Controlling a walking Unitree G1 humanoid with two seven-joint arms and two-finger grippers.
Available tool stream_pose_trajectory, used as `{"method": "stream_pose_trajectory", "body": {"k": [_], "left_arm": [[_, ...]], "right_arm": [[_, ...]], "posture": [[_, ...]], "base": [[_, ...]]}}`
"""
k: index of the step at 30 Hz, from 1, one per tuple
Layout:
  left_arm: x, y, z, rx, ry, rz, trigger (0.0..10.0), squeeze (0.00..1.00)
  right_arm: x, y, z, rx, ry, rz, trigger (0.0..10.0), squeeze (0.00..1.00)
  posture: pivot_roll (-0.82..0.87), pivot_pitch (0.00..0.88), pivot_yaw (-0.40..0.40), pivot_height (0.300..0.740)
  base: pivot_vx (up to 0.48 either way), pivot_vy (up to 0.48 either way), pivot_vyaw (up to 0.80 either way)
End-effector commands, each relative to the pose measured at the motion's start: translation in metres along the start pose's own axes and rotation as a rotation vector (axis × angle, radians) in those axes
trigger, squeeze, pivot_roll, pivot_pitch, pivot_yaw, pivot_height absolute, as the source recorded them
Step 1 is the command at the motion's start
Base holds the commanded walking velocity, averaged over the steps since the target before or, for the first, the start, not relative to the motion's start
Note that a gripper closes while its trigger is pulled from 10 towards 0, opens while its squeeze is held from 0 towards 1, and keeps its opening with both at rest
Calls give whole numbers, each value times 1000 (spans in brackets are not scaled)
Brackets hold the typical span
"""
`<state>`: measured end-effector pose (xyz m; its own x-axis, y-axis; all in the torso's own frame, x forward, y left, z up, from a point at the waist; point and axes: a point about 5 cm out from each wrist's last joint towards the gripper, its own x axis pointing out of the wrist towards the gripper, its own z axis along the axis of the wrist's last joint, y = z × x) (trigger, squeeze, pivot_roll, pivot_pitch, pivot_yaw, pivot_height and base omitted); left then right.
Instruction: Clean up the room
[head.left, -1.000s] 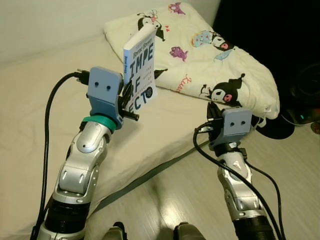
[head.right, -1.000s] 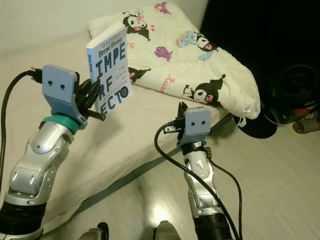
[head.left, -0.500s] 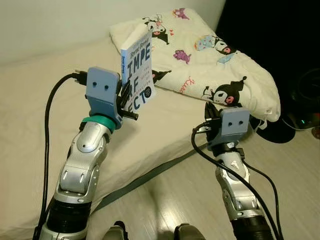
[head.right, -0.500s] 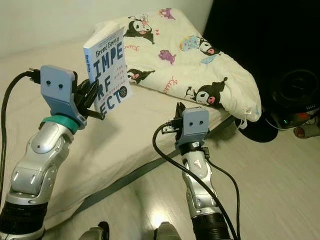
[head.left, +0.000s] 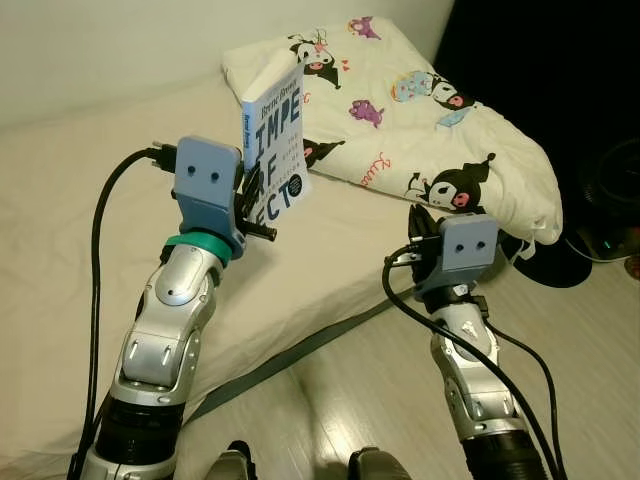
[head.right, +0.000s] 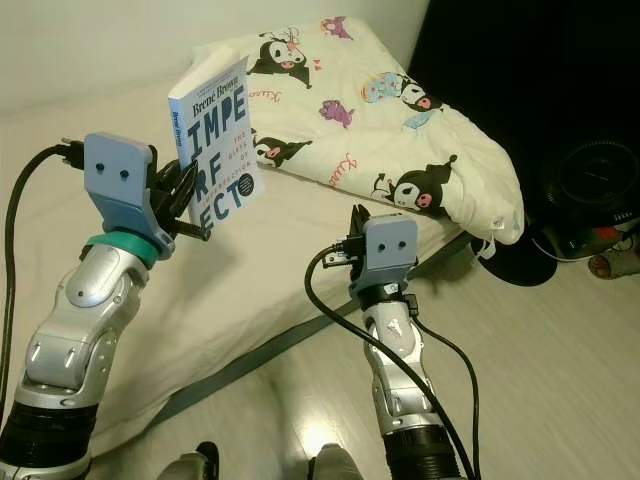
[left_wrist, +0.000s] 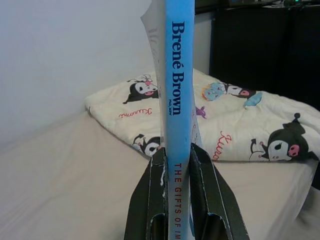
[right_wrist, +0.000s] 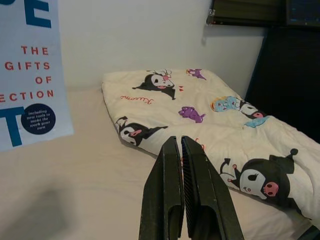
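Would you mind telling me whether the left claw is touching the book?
Touching. In the left wrist view the left claw has its two black fingers pressed against both sides of the book at its spine, holding it upright.

A home bedroom: a bed (head.left: 60, 200) with a cartoon-print quilt (head.left: 420, 120).

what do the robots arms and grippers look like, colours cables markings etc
Both arms are silver metal with dark joints. Each wrist carries a blue-grey box with two small holes, and black cables loop from the boxes down the arms. The left arm has a teal ring under its box; the right arm does not. The left gripper and right gripper have long black fingers.
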<state>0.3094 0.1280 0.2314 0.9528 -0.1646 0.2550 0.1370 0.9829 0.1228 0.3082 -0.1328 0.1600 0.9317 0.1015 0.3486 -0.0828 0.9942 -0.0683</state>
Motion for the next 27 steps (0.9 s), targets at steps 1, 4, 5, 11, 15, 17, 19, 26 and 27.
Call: {"method": "stream_pose_trajectory", "body": {"k": [1,4,5,11,15,17,19,26,27], "left_arm": [[-1,-1,5,11,-43,-1,10000,0],[-1,-1,6,18,-47,-1,10000,0],[-1,-1,6,22,-49,-1,10000,0],[-2,-1,6,29,-53,-1,10000,0],[-2,-1,7,34,-56,0,10000,0],[-2,-1,7,35,-57,1,10000,0],[-2,-1,7,36,-58,1,10000,0],[-2,-1,6,38,-59,0,10000,0],[-2,-1,6,38,-60,0,10000,0]], "right_arm": [[-2,0,-4,1,15,-2,10000,0],[-2,0,-4,1,15,-1,10000,0],[-2,0,-4,1,15,-1,10000,0],[-2,0,-5,1,17,1,10000,0],[-2,1,-5,2,19,2,10000,0],[-2,1,-5,2,19,3,10000,0],[-2,1,-6,2,20,3,10000,0],[-2,1,-6,1,22,4,10000,0],[-2,1,-6,1,22,3,10000,0]], "posture": [[-76,99,2,740],[-76,99,2,740],[-74,100,2,740],[-72,100,2,740],[-70,100,1,740],[-69,101,1,740],[-69,101,1,740],[-68,100,2,740],[-68,98,3,740]], "base": [[0,0,0],[0,0,0],[0,0,0],[-225,0,0],[-337,0,0],[-337,0,0],[-334,0,0],[-331,0,0],[-326,0,0]]}}
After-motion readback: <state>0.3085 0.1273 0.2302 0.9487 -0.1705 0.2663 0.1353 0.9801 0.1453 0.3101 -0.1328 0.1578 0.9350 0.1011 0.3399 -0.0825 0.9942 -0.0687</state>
